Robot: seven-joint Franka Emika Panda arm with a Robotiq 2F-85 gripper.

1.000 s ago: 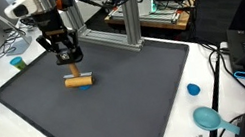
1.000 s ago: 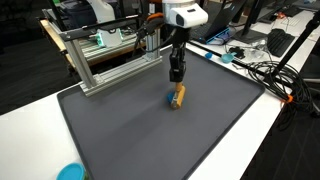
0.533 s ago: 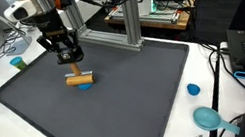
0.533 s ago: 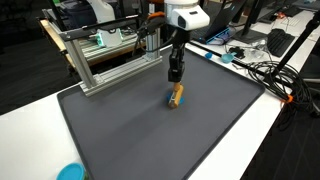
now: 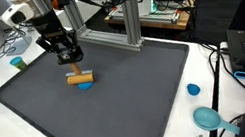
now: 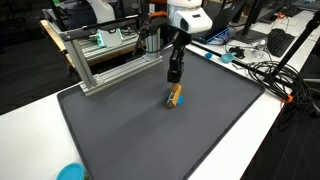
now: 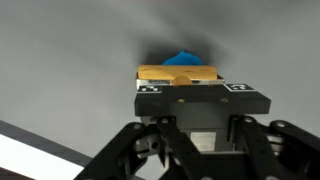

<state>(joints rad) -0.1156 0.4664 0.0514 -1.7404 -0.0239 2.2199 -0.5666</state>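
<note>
The pincer [image 5: 70,58] hangs just above the yellow block [image 5: 81,77], closed on its handle and holding it. The block is over a blue piece [image 7: 181,59] on the dark mat [image 5: 119,105] covering the counter [image 5: 211,75].

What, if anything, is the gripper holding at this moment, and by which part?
The yellow wooden block, by its handle, over the dark grey mat.
</note>
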